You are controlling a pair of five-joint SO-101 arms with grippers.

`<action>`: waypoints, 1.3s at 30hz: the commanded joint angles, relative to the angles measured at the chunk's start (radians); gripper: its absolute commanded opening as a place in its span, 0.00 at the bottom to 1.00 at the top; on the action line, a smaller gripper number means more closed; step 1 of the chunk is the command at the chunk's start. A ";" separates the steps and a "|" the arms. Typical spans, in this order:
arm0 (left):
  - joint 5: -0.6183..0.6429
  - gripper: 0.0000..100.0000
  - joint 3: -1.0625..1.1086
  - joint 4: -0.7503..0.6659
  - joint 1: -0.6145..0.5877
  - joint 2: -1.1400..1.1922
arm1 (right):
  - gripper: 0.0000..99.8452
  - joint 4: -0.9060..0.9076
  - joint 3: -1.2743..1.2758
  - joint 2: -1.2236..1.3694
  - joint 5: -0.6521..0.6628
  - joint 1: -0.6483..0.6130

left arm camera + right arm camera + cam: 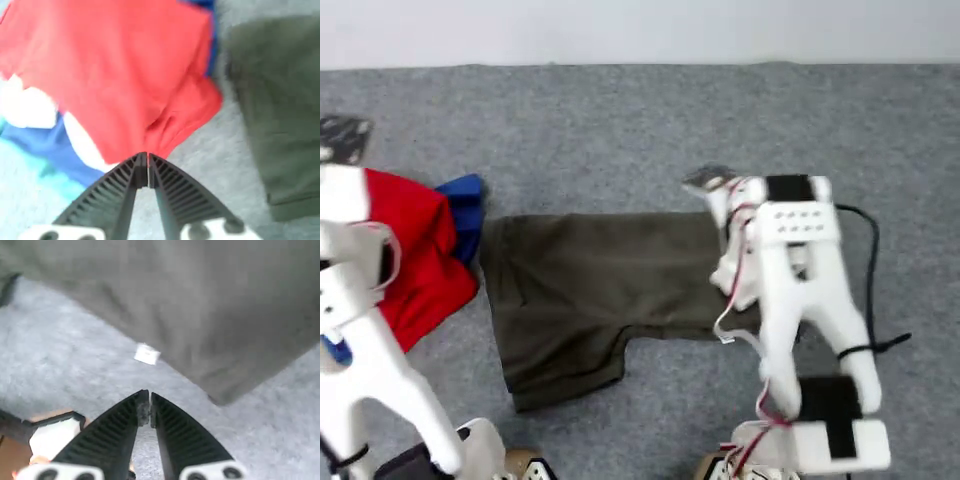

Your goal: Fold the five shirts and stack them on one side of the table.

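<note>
Right fingers (pixel 120 427), pressed together, over grey carpet (pixel 60 365) beside olive shirt (pixel 200 300) edge.

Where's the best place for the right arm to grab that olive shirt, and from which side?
Probably the free corner of the olive shirt nearest the right gripper, approached from the bare table side. The cloth lies flat, so an edge corner is easier to pinch than the middle.

Olive shirt (pixel 590 290) flat, table ctr; red shirt (pixel 415 255) crumpled on blue shirt (pixel 465 195) beside it.
</note>
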 commanded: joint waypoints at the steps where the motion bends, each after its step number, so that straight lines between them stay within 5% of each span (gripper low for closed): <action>1: -0.055 0.02 0.004 0.008 -0.117 -0.037 | 0.01 -0.053 0.084 -0.076 0.014 -0.156; 14: -0.169 0.02 0.196 -0.115 -0.227 -0.034 | 0.08 -0.309 0.238 -0.073 0.037 -0.684; 19: -0.167 0.02 0.236 -0.121 -0.224 -0.035 | 0.27 -0.315 0.213 -0.018 0.094 -0.745; 39: -0.164 0.02 0.237 -0.112 -0.227 -0.035 | 0.27 -0.323 -0.133 0.384 0.152 -0.990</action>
